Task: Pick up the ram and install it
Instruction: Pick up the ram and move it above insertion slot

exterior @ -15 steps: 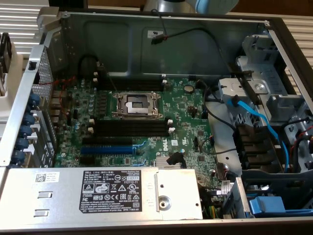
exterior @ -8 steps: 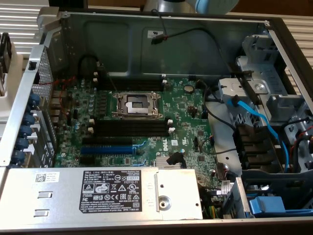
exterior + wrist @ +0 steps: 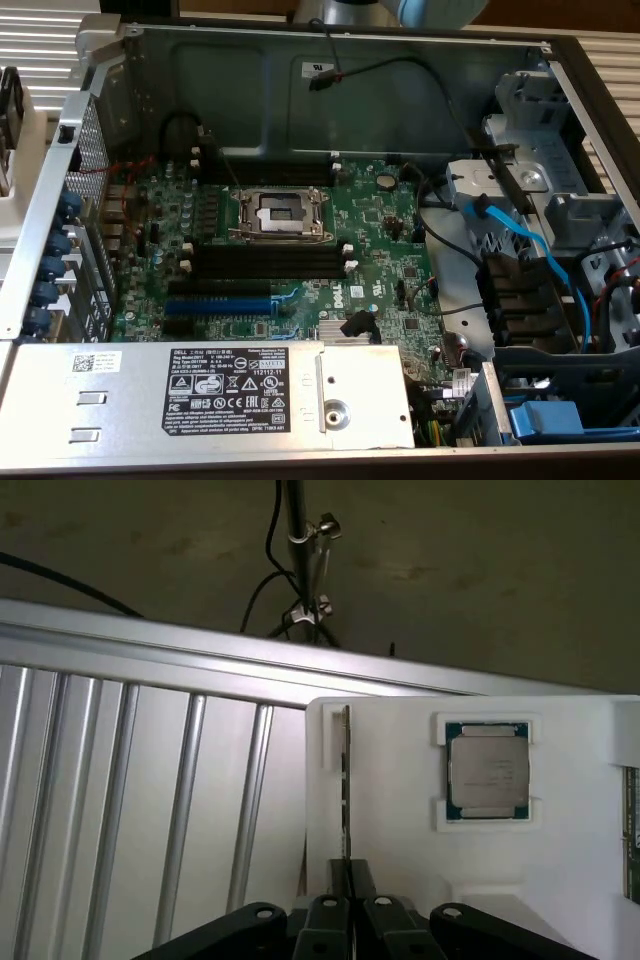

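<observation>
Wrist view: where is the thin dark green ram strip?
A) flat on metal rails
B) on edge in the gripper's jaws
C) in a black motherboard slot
B: the thin dark green ram strip is held edgewise in the gripper above the white plastic tray with a square silver processor.

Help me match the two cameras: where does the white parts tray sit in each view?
Exterior view: the white tray lies at the exterior view's left edge, outside the computer case, largely cut off.
Wrist view: the white tray lies below the gripper, carrying a processor.
Shared landmark: the ribbed metal tabletop bordering the tray.
</observation>
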Robot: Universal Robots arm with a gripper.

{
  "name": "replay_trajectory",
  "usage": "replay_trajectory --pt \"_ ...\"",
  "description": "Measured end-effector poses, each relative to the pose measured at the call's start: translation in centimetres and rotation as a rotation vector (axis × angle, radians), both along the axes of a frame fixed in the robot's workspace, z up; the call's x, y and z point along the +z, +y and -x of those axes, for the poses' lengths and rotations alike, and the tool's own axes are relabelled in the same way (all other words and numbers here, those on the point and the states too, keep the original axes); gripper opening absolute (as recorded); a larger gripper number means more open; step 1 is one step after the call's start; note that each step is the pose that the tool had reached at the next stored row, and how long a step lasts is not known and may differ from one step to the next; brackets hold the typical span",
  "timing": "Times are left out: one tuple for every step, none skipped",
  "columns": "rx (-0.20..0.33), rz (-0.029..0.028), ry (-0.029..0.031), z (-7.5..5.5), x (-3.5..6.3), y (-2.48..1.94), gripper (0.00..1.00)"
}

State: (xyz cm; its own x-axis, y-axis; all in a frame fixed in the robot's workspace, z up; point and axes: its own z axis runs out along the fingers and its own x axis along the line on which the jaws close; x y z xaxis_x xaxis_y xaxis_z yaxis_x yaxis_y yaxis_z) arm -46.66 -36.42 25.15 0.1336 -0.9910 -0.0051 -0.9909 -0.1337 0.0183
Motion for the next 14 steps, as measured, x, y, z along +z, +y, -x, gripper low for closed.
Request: replay_trajectory --pt "0.000 0.0001 0.0001 0.0 0.44 0.11 0.12" --pt "0.000 0.0001 0.0001 0.1 0.88 0.23 0.12" --pt "0.000 0.0002 0.0001 0.1 1.30 0.32 0.12" --pt "0.000 0.0002 0.0001 0.1 1.71 0.40 0.12" --pt "0.000 0.0003 0.0001 0.1 2.17 0.47 0.12" --pt "0.000 0.0004 0.0001 0.1 2.61 0.53 0.12" --pt "0.000 0.0006 0.0001 0.2 3.06 0.57 0.12" --pt "0.000 0.0006 0.0000 0.2 3.50 0.58 0.12" --pt "0.000 0.0006 0.0001 0.2 3.96 0.57 0.12" --pt "0.000 0.0007 0.0001 0.3 4.41 0.58 0.12" --pt "0.000 0.0007 0.0001 0.3 4.83 0.58 0.12" --pt "0.000 0.0007 0.0001 0.4 5.29 0.58 0.12" --pt "0.000 0.0007 0.0001 0.4 5.77 0.58 0.12" --pt "0.000 0.0006 0.0001 0.5 6.21 0.58 0.12"
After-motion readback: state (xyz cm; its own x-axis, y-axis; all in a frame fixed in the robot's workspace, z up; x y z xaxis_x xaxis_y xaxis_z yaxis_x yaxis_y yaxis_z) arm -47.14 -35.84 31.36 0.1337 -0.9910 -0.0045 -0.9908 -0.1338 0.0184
